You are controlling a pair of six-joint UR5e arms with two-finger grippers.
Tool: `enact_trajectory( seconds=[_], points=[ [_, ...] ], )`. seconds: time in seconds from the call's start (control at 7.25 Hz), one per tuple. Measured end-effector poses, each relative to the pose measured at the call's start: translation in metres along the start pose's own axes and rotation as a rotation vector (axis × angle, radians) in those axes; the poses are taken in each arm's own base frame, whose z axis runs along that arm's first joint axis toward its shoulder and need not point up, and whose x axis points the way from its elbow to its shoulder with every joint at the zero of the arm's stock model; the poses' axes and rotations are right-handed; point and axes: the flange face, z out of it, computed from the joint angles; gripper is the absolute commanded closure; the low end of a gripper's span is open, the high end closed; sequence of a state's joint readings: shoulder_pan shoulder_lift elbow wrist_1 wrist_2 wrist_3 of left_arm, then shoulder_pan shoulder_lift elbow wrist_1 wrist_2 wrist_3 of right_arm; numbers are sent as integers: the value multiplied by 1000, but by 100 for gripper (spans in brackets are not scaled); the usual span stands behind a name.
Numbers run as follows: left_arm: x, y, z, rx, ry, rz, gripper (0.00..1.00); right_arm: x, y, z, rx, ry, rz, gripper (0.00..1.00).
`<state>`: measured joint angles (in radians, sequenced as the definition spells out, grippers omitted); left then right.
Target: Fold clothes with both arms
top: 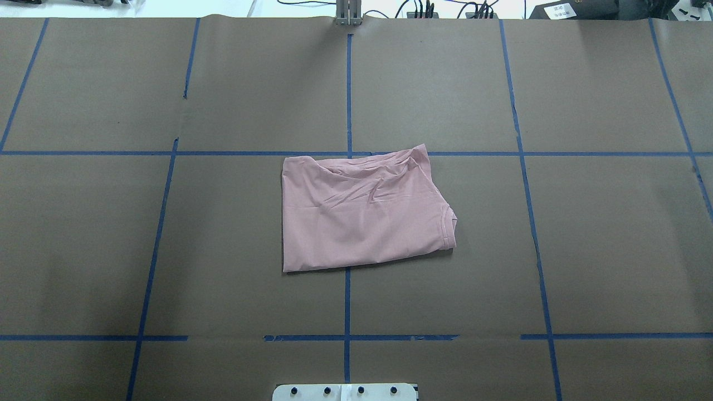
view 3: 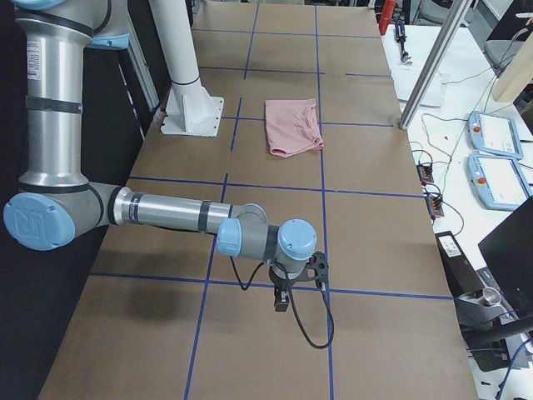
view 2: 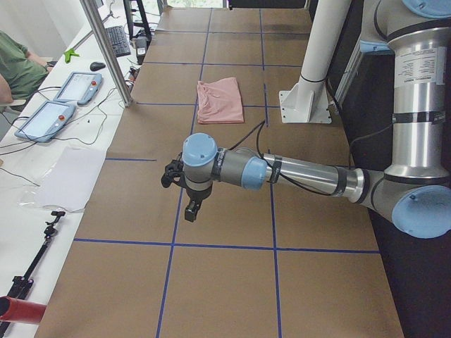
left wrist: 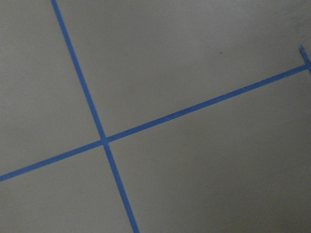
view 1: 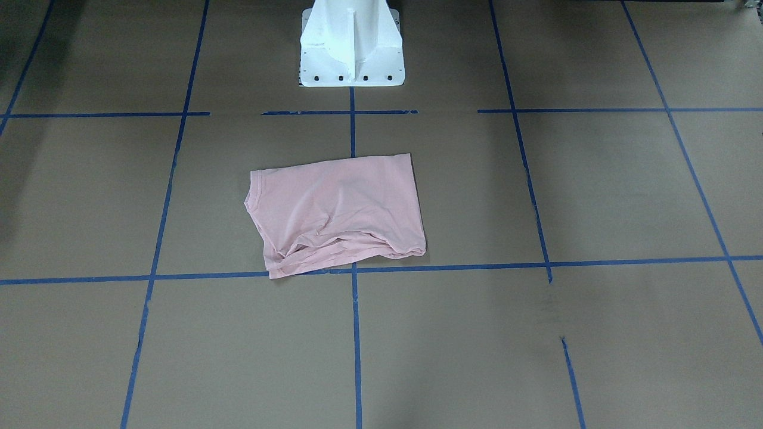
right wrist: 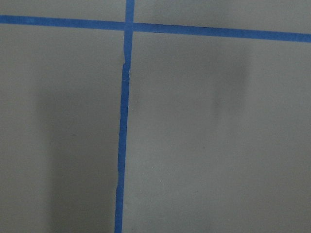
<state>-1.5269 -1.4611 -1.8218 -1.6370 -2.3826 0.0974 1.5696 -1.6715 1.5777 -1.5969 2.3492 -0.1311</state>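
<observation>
One wrinkled pink T-shirt (top: 362, 214) lies folded on matte brown paper (top: 585, 250); cannot tell how left claw (view 2: 182, 193), right claw (view 3: 300, 283) stand.

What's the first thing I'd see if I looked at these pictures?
The pink T-shirt pops out first, lying folded into a rough rectangle in the middle of the brown table, in front of the white pedestal. Next come the blue tape lines that cross the table like a grid. The left arm and the right arm hang over bare table, far from the shirt.
</observation>
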Motion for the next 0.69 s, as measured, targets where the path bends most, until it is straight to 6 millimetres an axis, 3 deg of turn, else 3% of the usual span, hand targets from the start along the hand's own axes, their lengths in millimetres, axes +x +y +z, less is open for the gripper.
enact_trajectory(
  seconds=[0.41,0.69],
  points=[
    [-23,52,19,-65,6,-45,0,-12,5,-20,40,-4,-15,0],
    [-48,77,18,-66,3,-31,0,-14,9,-24,45,14,-20,0]
  ],
)
